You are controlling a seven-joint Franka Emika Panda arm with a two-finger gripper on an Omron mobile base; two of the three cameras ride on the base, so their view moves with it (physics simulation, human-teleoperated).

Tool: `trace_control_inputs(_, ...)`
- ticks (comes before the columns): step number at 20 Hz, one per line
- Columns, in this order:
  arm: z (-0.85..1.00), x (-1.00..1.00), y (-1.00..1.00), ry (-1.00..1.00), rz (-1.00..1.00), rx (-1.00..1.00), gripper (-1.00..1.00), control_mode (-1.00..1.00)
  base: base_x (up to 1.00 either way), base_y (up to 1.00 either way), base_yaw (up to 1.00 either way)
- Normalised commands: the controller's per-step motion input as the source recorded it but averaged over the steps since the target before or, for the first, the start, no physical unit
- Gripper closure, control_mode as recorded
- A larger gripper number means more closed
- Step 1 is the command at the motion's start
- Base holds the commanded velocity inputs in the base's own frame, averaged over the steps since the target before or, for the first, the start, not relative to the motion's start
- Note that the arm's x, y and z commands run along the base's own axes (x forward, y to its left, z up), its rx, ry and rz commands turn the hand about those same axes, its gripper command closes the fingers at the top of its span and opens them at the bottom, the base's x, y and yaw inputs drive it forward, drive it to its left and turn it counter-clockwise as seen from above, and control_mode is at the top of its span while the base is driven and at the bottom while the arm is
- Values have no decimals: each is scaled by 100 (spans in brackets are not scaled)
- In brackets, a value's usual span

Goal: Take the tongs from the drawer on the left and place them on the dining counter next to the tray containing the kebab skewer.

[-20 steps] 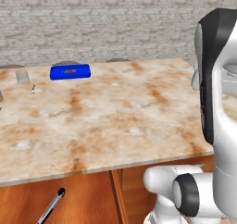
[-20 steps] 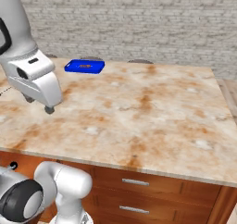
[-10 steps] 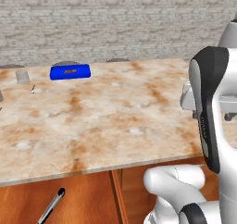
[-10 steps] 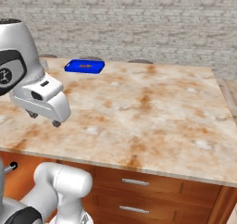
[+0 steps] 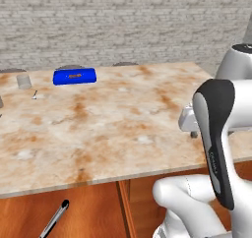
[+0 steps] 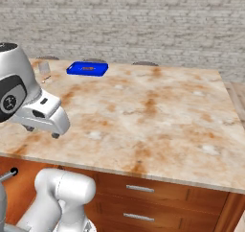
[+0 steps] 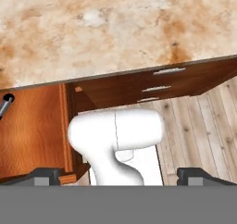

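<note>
Tongs [image 5: 55,219] in open drawer [image 5: 29,212]; claw [image 7: 118,174] wide, nothing held.

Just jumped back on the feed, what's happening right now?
The arm is mid-swing over the near edge of the dining counter with its gripper open and empty. The tongs lie in the open drawer below the counter's left end, not yet picked up. The blue tray with the kebab skewer sits at the far left of the counter, so the fetch has yet to begin.
</note>
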Motion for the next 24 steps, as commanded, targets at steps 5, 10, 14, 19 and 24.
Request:
trace_control_inputs(5,-7,4,30,-7,12,0,-100,-100,0,0,0)
trace_control_inputs(10,-1,5,32,-1,12,4,-100,-100,0,0,0)
trace_control_inputs(14,-17,0,57,0,21,11,-100,-100,0,0,0)
trace_control_inputs(19,-46,0,68,3,28,12,-100,-100,0,0,0)
trace_control_inputs(24,-54,0,75,2,26,10,-100,-100,0,0,0)
